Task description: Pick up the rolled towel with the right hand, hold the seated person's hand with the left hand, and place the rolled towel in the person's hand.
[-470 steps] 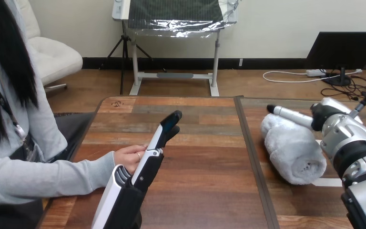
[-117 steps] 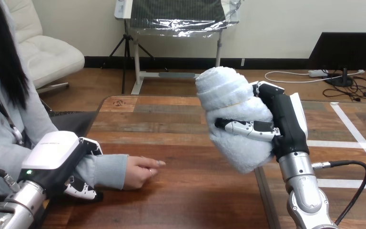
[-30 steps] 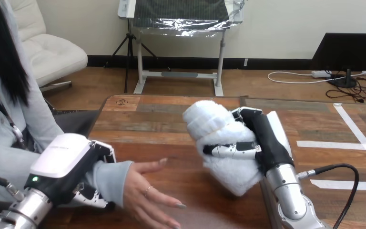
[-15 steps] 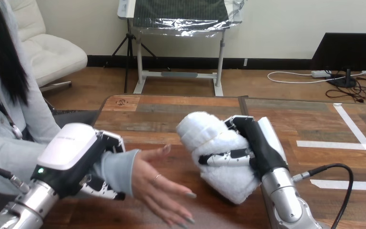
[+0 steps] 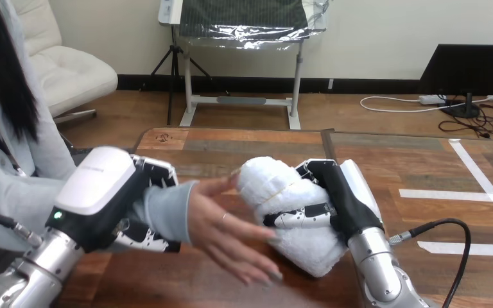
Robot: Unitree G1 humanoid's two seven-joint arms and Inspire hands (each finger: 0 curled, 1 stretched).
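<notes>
The white rolled towel (image 5: 282, 205) is held above the table's middle, with my right hand (image 5: 343, 199) shut on it from the right, thumb across its front. The person's hand (image 5: 231, 228) is spread open with its fingers pointing right, and the fingertips touch the towel's lower left side. My left hand (image 5: 112, 205) is curled round the person's wrist and grey sleeve at the left, holding it above the table.
The wooden table (image 5: 224, 144) reaches back behind the towel, with a seam (image 5: 325, 138) running down its right part. The person sits at the left edge. White tape lines (image 5: 481, 186) mark the table's right side.
My left hand has carried the person's wrist up and to the right. The towel in my right hand has come slightly left and down, and the person's fingers now touch it.
</notes>
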